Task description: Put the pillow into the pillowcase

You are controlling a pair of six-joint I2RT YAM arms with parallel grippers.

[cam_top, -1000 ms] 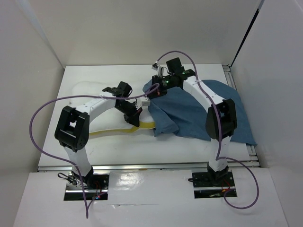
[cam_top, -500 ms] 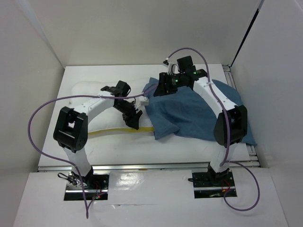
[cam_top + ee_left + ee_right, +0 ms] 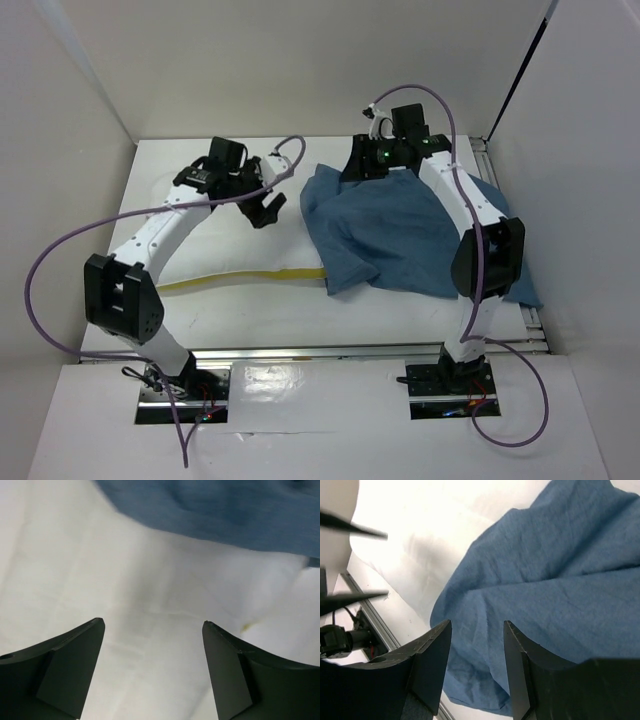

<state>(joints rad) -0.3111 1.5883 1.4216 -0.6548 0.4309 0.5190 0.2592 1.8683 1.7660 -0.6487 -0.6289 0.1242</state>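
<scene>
White tabletop bears wrinkled dusty-blue pillowcase overlapping puffy yellow-edged white pillow.

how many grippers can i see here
2. The left gripper hovers open above the pillow. The right gripper hangs open over the far part of the pillowcase. None seems hidden.
</scene>
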